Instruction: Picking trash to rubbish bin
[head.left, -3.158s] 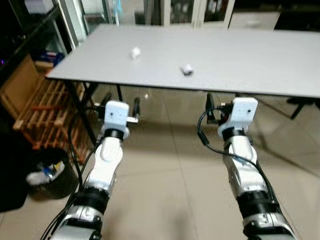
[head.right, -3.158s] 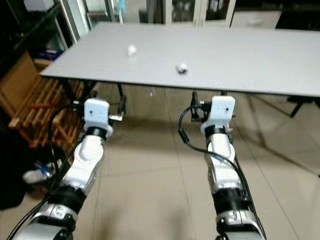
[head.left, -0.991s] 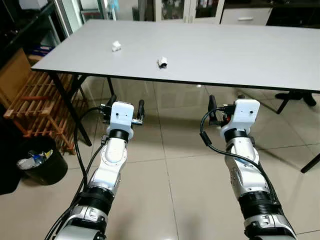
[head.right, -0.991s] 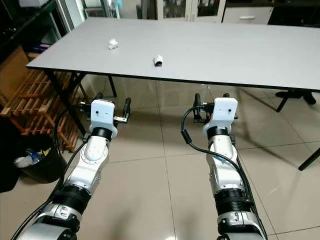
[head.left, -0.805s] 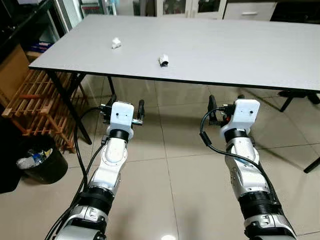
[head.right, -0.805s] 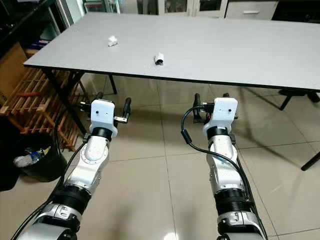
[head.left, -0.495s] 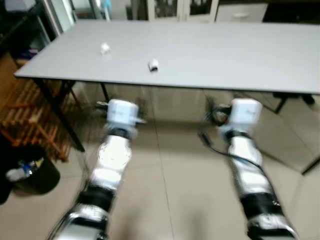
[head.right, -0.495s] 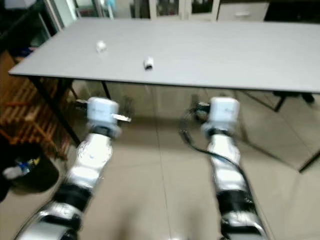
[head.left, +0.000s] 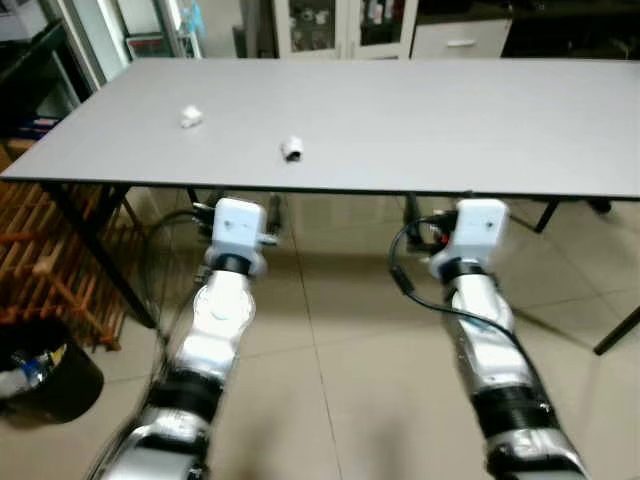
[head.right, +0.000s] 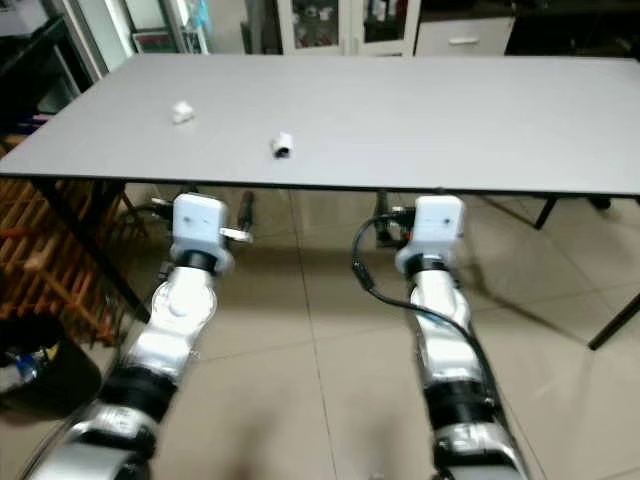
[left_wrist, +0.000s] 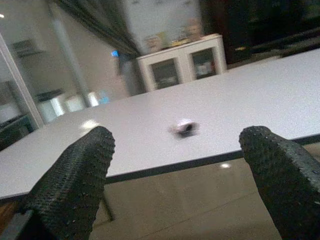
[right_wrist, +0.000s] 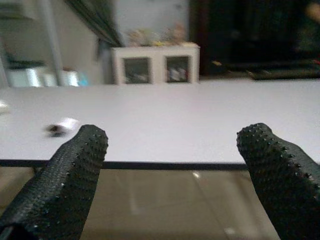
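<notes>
Two small white crumpled scraps lie on the grey table (head.left: 450, 110): one (head.left: 190, 117) near the far left, the other (head.left: 292, 150) closer to the front edge. Both arms reach forward toward that edge, higher than the table top. My left gripper (head.left: 238, 206) is open and empty; in its wrist view the nearer scrap (left_wrist: 184, 128) sits on the tabletop between the fingers (left_wrist: 75, 185). My right gripper (head.left: 442, 208) is also open and empty, with the same scrap (right_wrist: 62, 125) off to one side in its wrist view.
A black rubbish bin (head.left: 45, 372) with trash in it stands on the tiled floor at lower left. Beside it, under the table's left end, is a wooden slatted rack (head.left: 50, 262). Black table legs (head.left: 110, 260) slant down there. Cabinets (head.left: 350, 25) stand behind the table.
The whole view has shifted as I moved nearer the table. Its front edge now sits just ahead of and below both grippers. The scraps have not moved, and both grippers stay open.
</notes>
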